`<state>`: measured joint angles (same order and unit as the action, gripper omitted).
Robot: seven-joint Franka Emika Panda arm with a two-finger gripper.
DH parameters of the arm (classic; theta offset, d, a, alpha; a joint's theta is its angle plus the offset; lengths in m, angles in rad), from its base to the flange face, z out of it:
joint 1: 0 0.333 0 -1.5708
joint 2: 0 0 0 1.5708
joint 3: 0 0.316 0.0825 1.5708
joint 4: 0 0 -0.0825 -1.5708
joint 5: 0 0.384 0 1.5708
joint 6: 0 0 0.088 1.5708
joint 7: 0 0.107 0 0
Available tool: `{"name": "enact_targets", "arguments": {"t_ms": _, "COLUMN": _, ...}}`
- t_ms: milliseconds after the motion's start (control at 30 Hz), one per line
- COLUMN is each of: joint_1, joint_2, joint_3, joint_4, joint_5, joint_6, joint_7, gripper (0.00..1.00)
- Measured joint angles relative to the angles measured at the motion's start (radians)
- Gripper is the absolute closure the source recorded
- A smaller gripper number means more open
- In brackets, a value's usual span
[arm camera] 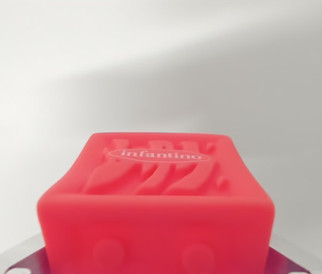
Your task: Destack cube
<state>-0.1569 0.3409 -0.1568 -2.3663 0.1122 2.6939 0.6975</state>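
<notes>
A red soft cube [158, 188] fills the lower middle of the wrist view, very close to the camera. Its top face carries raised wavy relief and a white oval "infantino" label [153, 154]. Round bumps show on its near side. My gripper [156, 261] sits at the bottom edge, and its metal fingers [25, 260] peek out flush against the cube's left and right sides, so it appears shut on the cube. Whatever lies under the cube is hidden, and no second cube is visible.
A plain white, blurred surface [161, 68] lies behind and around the cube, with a soft shadow band across it. Nothing else is in view.
</notes>
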Motion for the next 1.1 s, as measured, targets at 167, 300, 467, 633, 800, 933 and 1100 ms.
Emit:
{"name": "enact_targets", "arguments": {"t_ms": 167, "joint_1": -0.005, "joint_2": 0.032, "joint_3": 0.007, "joint_4": 0.006, "joint_5": 0.012, "joint_6": 0.027, "joint_7": -0.009, "gripper": 1.00}}
{"name": "enact_targets", "arguments": {"t_ms": 300, "joint_1": -0.009, "joint_2": 0.056, "joint_3": 0.014, "joint_4": 0.010, "joint_5": 0.020, "joint_6": 0.046, "joint_7": -0.015, "gripper": 1.00}}
{"name": "enact_targets", "arguments": {"t_ms": 467, "joint_1": -0.017, "joint_2": 0.083, "joint_3": 0.023, "joint_4": 0.015, "joint_5": 0.027, "joint_6": 0.068, "joint_7": -0.020, "gripper": 1.00}}
{"name": "enact_targets", "arguments": {"t_ms": 633, "joint_1": -0.025, "joint_2": 0.107, "joint_3": 0.032, "joint_4": 0.022, "joint_5": 0.031, "joint_6": 0.086, "joint_7": -0.024, "gripper": 1.00}}
{"name": "enact_targets", "arguments": {"t_ms": 800, "joint_1": -0.032, "joint_2": 0.132, "joint_3": 0.040, "joint_4": 0.027, "joint_5": 0.034, "joint_6": 0.105, "joint_7": -0.027, "gripper": 1.00}}
{"name": "enact_targets", "arguments": {"t_ms": 933, "joint_1": -0.037, "joint_2": 0.146, "joint_3": 0.046, "joint_4": 0.032, "joint_5": 0.035, "joint_6": 0.115, "joint_7": -0.028, "gripper": 1.00}}
{"name": "enact_targets", "arguments": {"t_ms": 1100, "joint_1": -0.044, "joint_2": 0.162, "joint_3": 0.053, "joint_4": 0.037, "joint_5": 0.035, "joint_6": 0.127, "joint_7": -0.029, "gripper": 1.00}}
